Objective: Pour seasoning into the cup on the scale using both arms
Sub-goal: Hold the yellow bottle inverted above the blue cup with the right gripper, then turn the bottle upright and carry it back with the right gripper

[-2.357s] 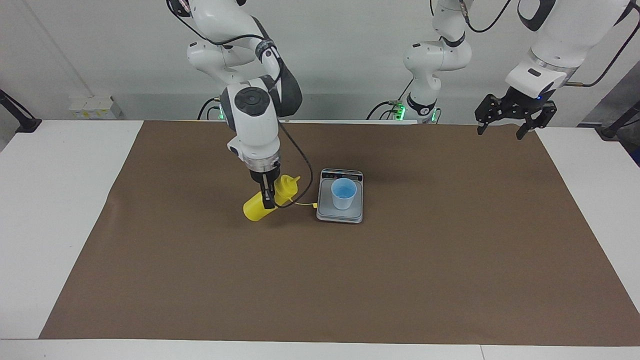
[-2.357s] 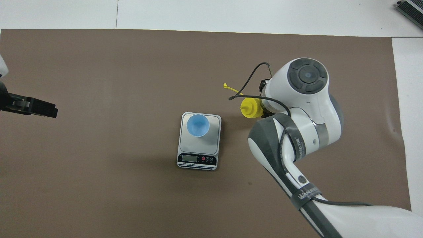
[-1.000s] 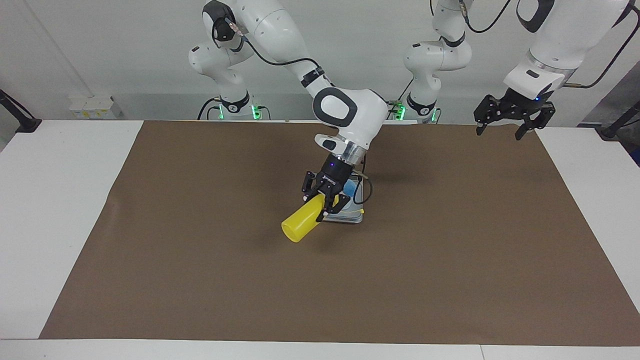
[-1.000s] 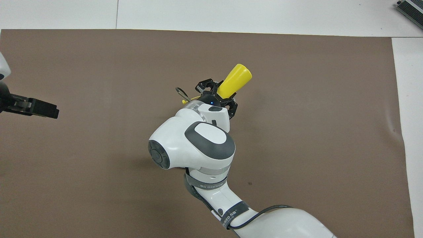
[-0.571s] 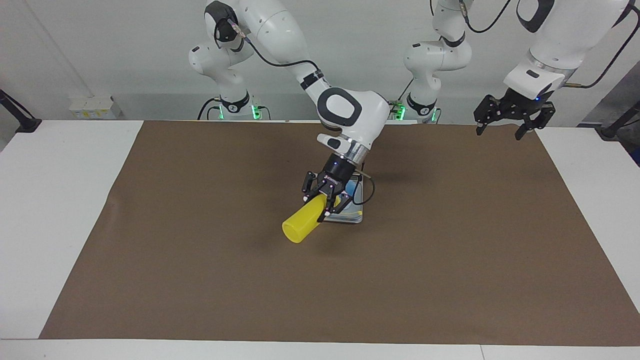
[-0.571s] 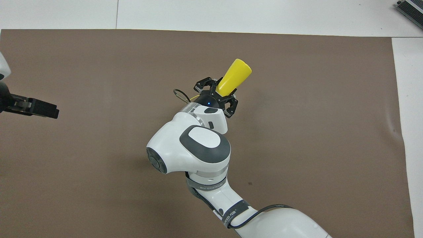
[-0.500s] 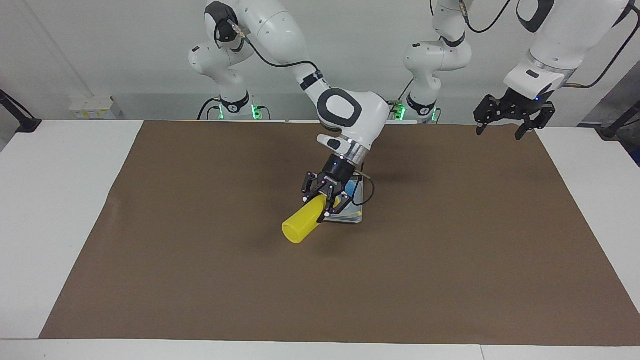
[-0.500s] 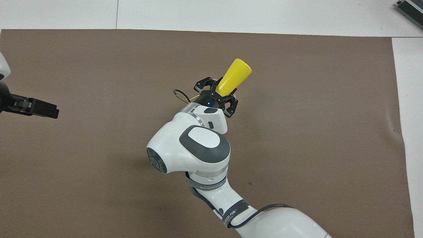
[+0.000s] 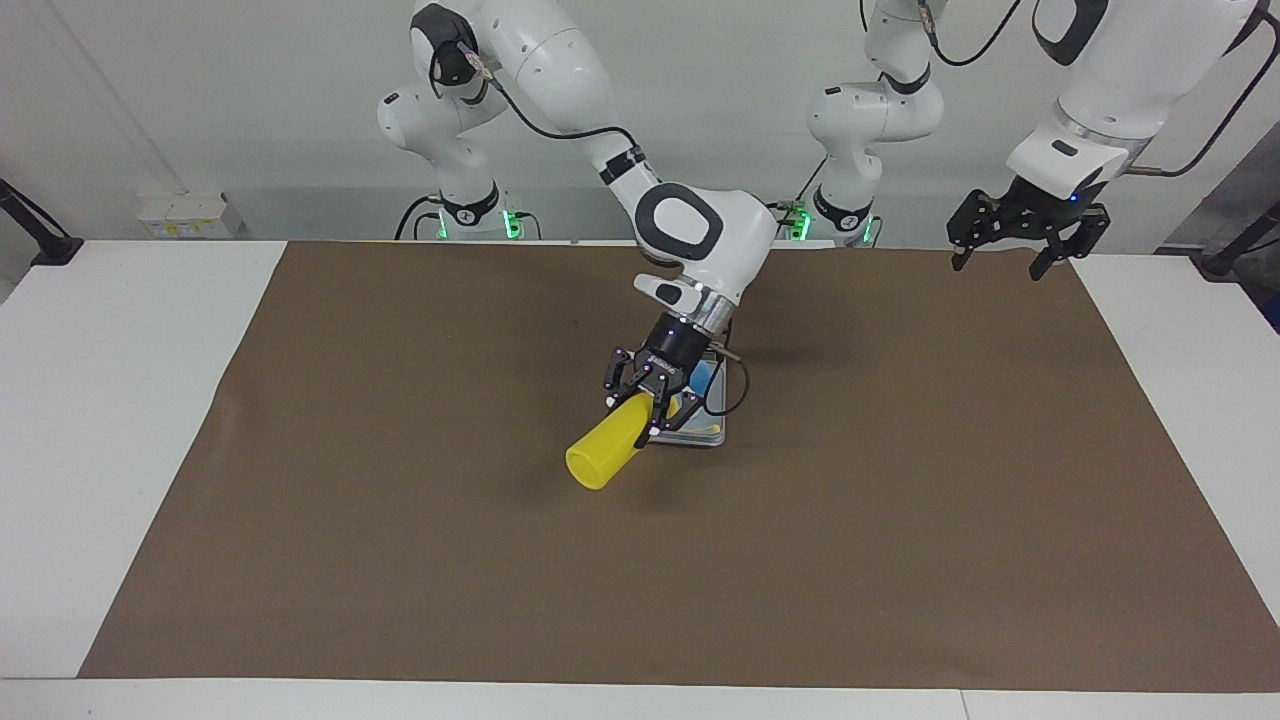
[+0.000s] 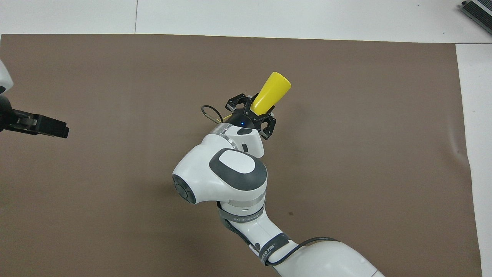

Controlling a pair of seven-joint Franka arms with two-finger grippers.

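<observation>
My right gripper is shut on the yellow seasoning bottle and holds it tipped over the scale. The bottle's base points away from the robots and its nozzle end points toward the cup. Only a sliver of blue cup and one edge of the scale show past the gripper. In the overhead view the right gripper and bottle show, while the right arm hides cup and scale. My left gripper waits open and empty in the air at the left arm's end of the table; it also shows in the overhead view.
A brown mat covers most of the white table. A black cable loop hangs from the right wrist beside the cup.
The right arm has carried the bottle from beside the scale to over it and tipped it, nozzle toward the cup. In the last half second it only shifted slightly. The left arm has not moved.
</observation>
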